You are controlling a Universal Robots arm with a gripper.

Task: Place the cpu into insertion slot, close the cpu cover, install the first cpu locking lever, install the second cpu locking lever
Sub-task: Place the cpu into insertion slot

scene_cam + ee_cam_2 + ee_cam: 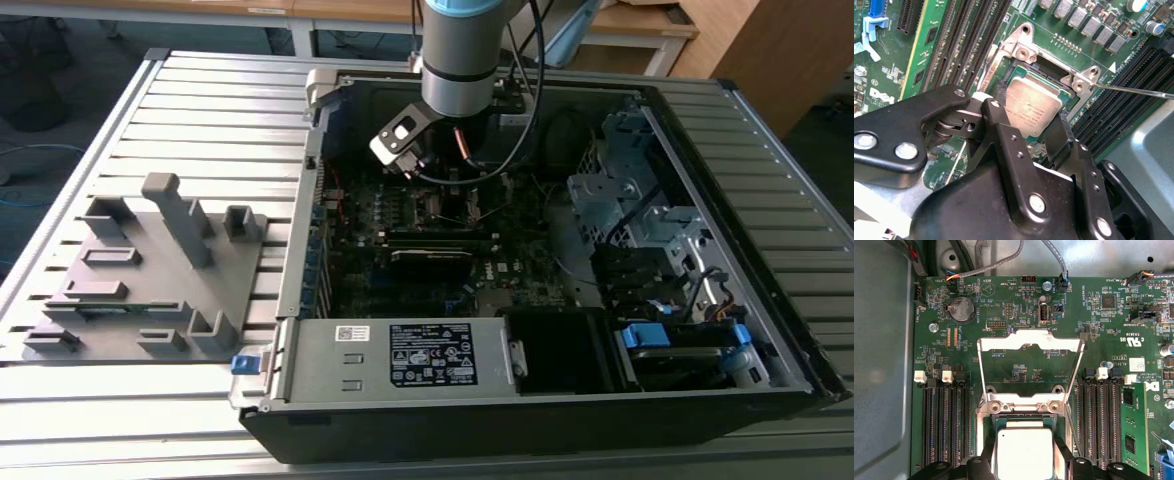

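The cpu [1036, 107] is a silver square chip lying at the insertion slot [1051, 80], whose dark edge shows around it. My gripper [1026, 117] has one black finger [999, 130] on each side of the chip and looks shut on it. In the first wrist view the cpu [1024, 445] sits between the same fingers [1061, 460] of the gripper [1024, 460]. The cpu cover [1029, 342], a thin silvery frame, stands swung open beyond the slot [1026, 418]. A thin locking lever [1134, 91] sticks out sideways. In the exterior view the gripper [447, 190] is down inside the computer case.
Long black memory slots [946, 425] flank the socket on both sides. Cables [1054, 260] run along the board's far edge. The open case [787, 330] holds a power supply [400, 355] and drive bays [667, 250]. A grey fixture [147, 270] lies on the slatted table.
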